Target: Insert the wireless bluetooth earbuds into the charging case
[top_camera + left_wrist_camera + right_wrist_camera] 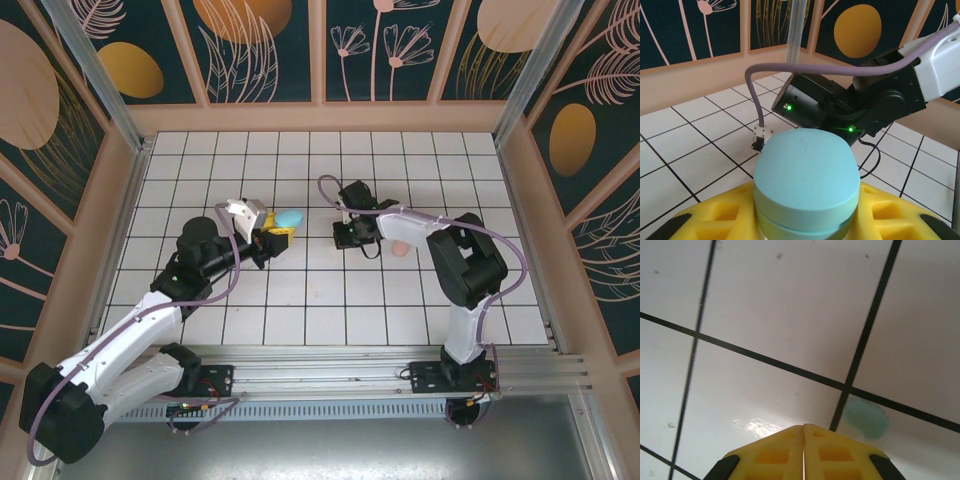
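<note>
gripping the teal case (pixel 807 175) from both sides with the left gripper (pixel 807 222), yellow fingers (pixel 715 222) narrowed onto its lower half, lid shut, domed top up, over the tiled table (pixel 685 165). just beyond the case, facing the black wrist of the right arm (pixel 840 107), two green lights lit, a lilac cable (pixel 756 100) looping over beside it. on the other side, pressing the right gripper (pixel 803 429) fully together, pads meeting edge to edge with nothing between them, tips low over the tiles. just ahead of those tips and a little to their right, resting on the table beside a crossing of grout lines: one teal earbud (pixel 867 417), blurred, apart from the pads. behind the right gripper, half hidden under its arm in the top view, lying on the tiles: the pink case (pixel 398 248).
</note>
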